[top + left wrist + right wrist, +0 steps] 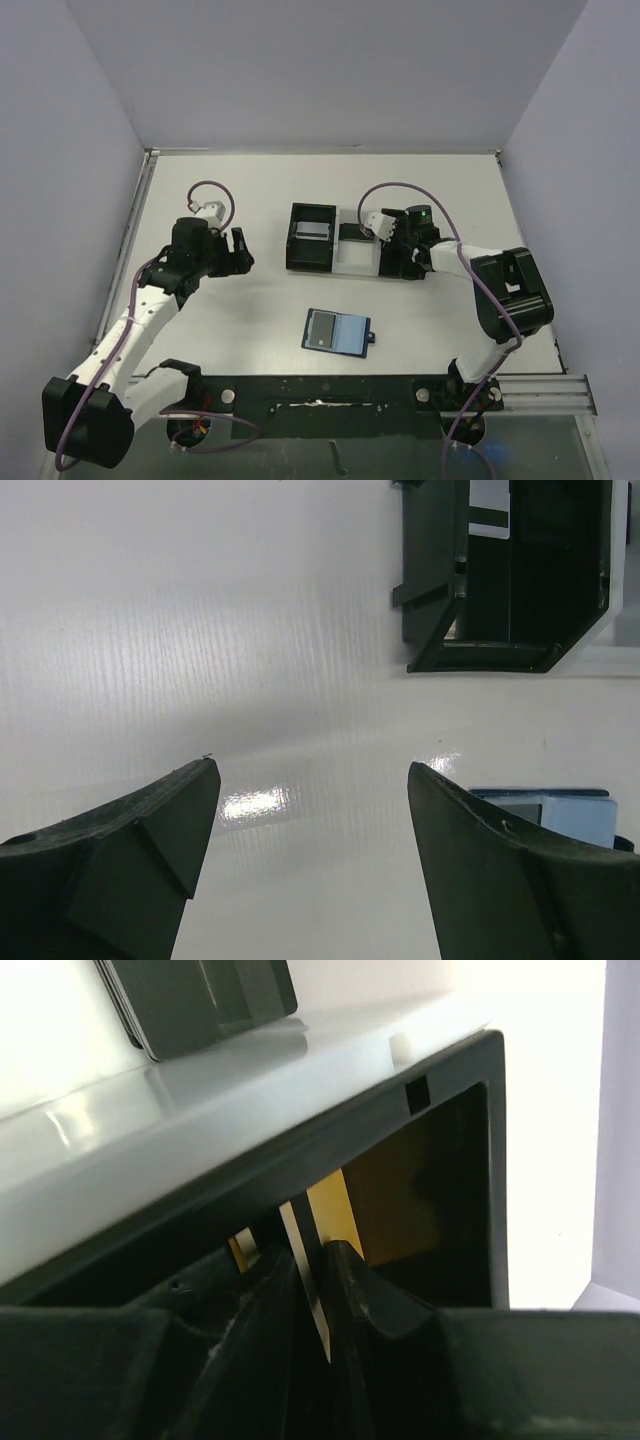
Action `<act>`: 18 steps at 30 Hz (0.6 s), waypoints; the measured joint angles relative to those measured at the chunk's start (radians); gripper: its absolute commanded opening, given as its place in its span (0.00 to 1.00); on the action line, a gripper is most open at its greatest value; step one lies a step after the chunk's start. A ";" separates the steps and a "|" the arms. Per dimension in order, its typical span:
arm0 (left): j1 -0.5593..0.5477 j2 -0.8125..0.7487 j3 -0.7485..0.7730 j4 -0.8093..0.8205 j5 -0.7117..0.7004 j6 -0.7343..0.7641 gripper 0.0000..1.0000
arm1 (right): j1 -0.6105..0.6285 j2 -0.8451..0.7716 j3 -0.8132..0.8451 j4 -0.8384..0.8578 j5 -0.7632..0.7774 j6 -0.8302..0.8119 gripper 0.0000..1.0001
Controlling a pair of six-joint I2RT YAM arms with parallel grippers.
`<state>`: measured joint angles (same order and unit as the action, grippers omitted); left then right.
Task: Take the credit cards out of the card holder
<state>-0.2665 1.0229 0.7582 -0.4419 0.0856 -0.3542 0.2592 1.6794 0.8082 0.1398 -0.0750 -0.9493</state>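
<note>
Dark blue card holder [337, 331], open flat

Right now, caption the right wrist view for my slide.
Right claw inside a black box, a gold card edge-on between its fingers.

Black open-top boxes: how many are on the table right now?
2. One box sits at the left end of the white tray; the other box at its right end, with the right gripper reaching into it. None looks hidden.
</note>
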 measured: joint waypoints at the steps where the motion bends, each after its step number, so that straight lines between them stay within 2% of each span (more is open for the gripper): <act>1: 0.000 0.003 0.000 0.000 0.000 0.000 0.75 | -0.003 0.012 0.007 -0.002 0.000 0.002 0.24; 9: 0.000 0.015 0.000 -0.001 0.001 0.000 0.75 | -0.005 0.019 0.024 -0.022 -0.016 0.023 0.48; 18: 0.000 0.029 0.000 -0.001 0.003 0.000 0.75 | -0.012 -0.007 0.028 -0.053 -0.054 0.048 0.55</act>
<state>-0.2665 1.0523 0.7582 -0.4431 0.0883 -0.3538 0.2470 1.6726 0.8364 0.0872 -0.1291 -0.9009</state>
